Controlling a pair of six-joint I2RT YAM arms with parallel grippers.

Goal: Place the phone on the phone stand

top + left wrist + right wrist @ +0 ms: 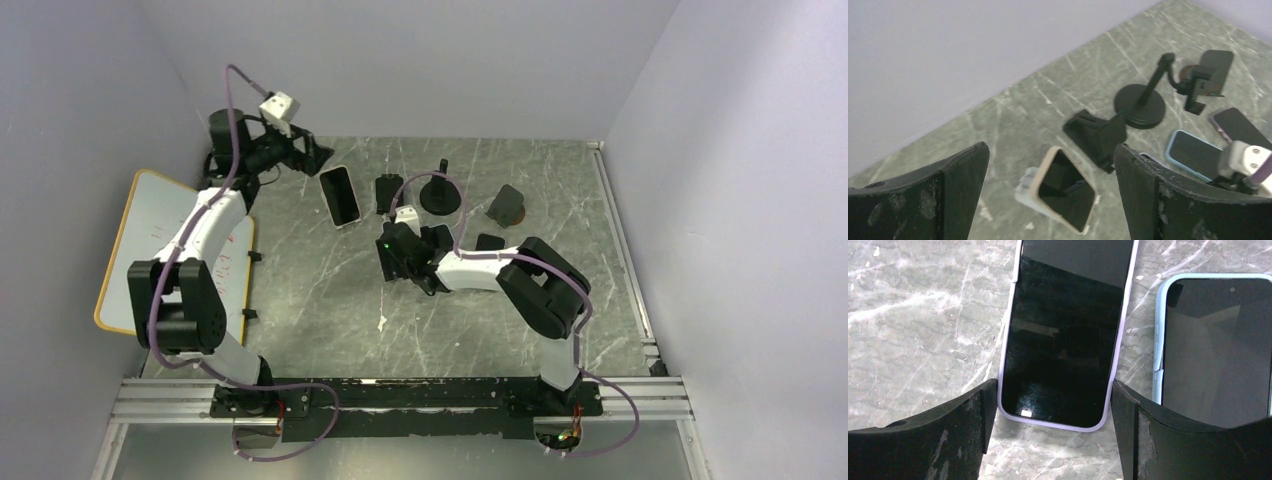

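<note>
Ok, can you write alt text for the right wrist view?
A phone in a lilac case lies screen up on a grey marbled table, its near end between the two black fingers of the right tool; whether they touch it is unclear. A phone in a light blue case lies beside it on the right.

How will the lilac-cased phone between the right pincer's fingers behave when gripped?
Probably stiff: the lilac-cased black-screened phone is a flat slab and shouldn't flex. Lying flush on the grey marbled table, it offers the right pincer only thin edges, so it may slip.
</note>
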